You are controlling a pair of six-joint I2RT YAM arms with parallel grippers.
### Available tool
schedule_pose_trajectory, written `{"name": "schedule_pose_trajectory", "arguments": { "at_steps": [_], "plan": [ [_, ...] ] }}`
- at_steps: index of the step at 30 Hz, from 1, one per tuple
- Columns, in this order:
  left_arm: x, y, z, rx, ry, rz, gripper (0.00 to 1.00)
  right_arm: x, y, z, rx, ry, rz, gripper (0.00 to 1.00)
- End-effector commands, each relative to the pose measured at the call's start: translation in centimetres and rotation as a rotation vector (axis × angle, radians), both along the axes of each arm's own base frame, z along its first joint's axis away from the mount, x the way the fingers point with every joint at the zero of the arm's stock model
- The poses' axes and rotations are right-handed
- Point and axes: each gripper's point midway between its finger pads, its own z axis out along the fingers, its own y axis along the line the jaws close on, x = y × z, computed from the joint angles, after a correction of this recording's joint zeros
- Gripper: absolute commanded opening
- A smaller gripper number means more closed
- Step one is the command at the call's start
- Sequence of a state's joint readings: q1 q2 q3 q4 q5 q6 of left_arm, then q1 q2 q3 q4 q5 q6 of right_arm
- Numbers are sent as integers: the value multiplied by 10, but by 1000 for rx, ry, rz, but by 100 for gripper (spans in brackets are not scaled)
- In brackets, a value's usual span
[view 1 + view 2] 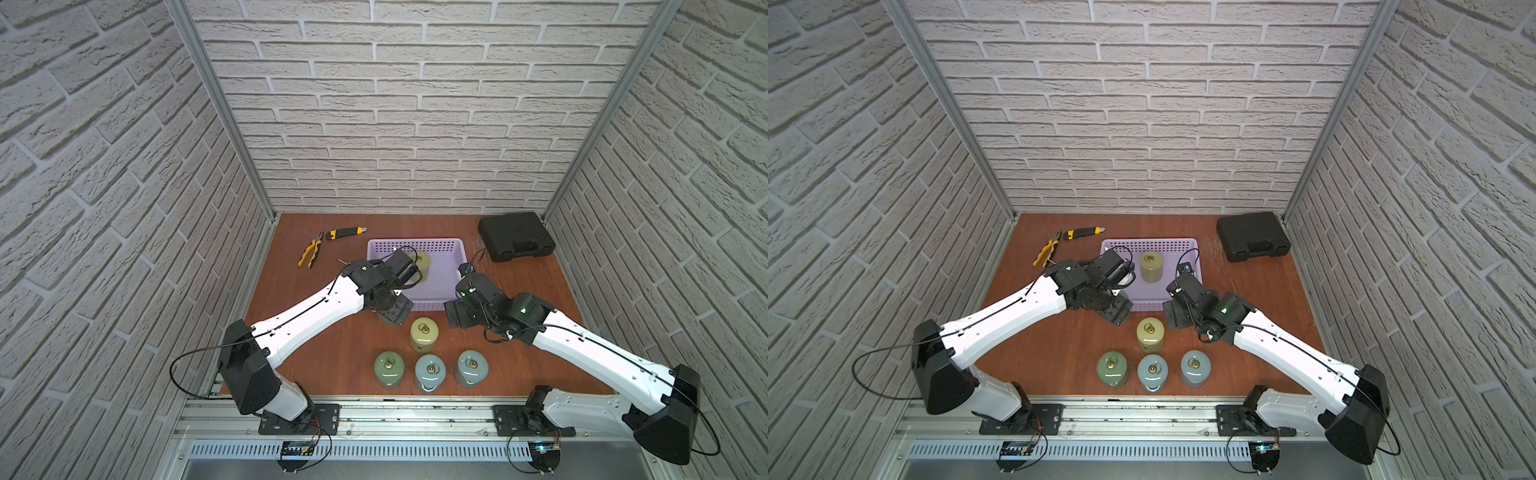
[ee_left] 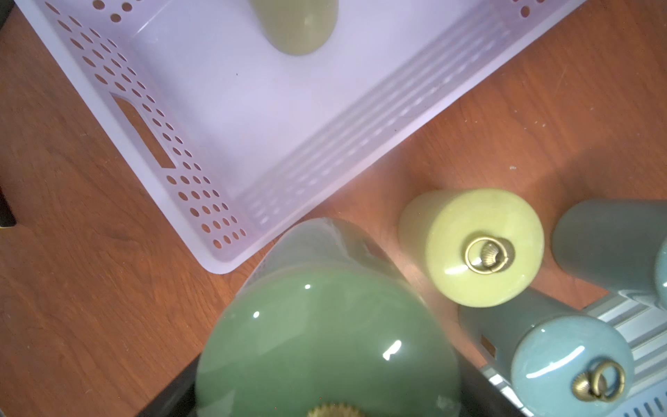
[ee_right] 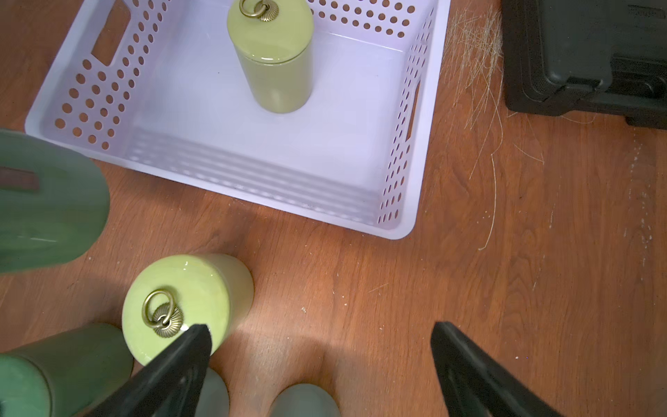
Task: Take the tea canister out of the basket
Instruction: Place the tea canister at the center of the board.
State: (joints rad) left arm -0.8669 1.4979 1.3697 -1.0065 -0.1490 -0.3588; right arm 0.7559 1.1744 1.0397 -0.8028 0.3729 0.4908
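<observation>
The lavender basket sits mid-table with one yellow-green tea canister upright inside it. My left gripper is shut on a green tea canister, which is outside the basket, over the wood by the basket's front left corner. That canister fills the near part of the left wrist view and hides the fingertips. It shows blurred in the right wrist view. My right gripper stands open over bare wood in front of the basket's right corner, holding nothing.
Several canisters stand on the table in front of the basket: a yellow-green one, a green one and two blue ones. Pliers and a utility knife lie back left. A black case is back right.
</observation>
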Motion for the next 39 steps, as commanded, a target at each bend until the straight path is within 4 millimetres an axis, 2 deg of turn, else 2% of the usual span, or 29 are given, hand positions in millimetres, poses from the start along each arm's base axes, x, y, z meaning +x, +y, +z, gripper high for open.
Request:
{"name": "schedule_pose_trajectory", "arguments": {
  "at_steps": [1,39],
  "plan": [
    [6,-7,14,-70,-76,23,57,8,2,13,26,-37,-21,100],
    [-16,-11,-63,-77,5,33,56,5,-9,15,25,-39,-51,100]
  ]
}}
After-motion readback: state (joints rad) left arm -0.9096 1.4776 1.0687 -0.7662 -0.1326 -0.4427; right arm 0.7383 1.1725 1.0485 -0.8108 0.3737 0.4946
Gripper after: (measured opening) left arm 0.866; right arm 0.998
